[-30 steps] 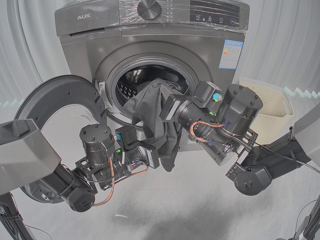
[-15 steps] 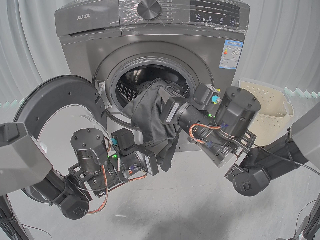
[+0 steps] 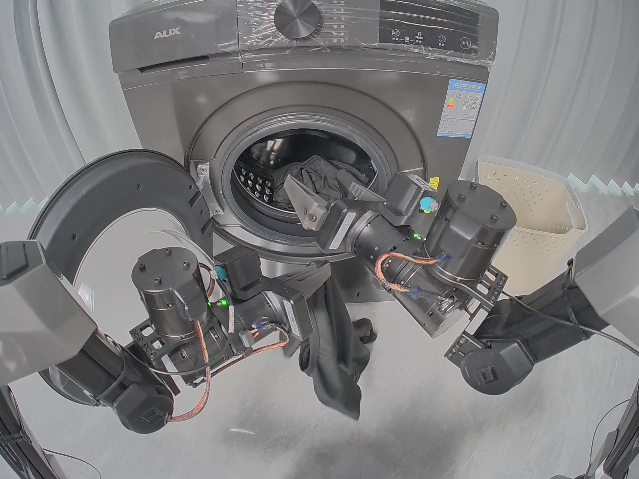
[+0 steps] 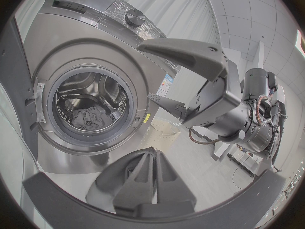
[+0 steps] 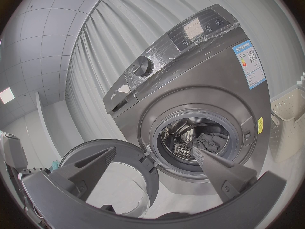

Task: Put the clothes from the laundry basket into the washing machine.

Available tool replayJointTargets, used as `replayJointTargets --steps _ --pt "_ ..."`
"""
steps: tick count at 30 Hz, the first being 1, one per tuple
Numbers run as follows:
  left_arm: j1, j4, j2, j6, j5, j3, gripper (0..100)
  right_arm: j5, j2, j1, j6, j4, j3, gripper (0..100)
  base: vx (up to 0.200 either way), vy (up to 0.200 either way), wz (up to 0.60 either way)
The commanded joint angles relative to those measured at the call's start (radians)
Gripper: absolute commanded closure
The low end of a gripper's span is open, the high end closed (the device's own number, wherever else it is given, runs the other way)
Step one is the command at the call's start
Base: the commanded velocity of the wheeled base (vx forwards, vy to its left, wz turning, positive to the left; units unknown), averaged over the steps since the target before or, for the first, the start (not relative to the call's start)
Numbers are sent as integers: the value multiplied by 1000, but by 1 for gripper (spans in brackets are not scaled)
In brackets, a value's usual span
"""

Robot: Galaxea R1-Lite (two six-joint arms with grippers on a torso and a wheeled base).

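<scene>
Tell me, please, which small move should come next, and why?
Probably lift the left hand up toward the drum opening. It is shut on a dark garment that hangs below the opening, over the floor, while the right hand is open and holds nothing.

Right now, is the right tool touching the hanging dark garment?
Apart. Head view: the open right tool sits above the garment, washing machine front showing between.

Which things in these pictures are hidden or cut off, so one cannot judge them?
Laundry basket floor: head view, right arm covers it; right wrist view, edge cuts it.
Held part of dark garment: left wrist view, left gripper covers it.
Drum bottom: every view, clothes cover it.
</scene>
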Motion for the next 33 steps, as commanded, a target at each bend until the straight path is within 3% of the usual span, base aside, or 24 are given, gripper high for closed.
replayJointTargets --steps 1,10,15,30,33 --pt "24 -1 -3 0 0 -5 100 -3 -3 -18 0 2 2 0 0 0 0" --pt "41 3 -30 -1 14 -22 100 -8 -8 -67 -14 3 56 0 0 0 0" --pt "41 11 -56 0 40 -34 100 -8 -8 -88 -46 2 110 0 0 0 0" --pt "60 31 -65 2 61 -88 100 -9 9 -114 -52 0 179 0 0 0 0" --pt "64 61 -82 4 83 -114 100 -9 27 -125 -81 -3 194 0 0 0 0"
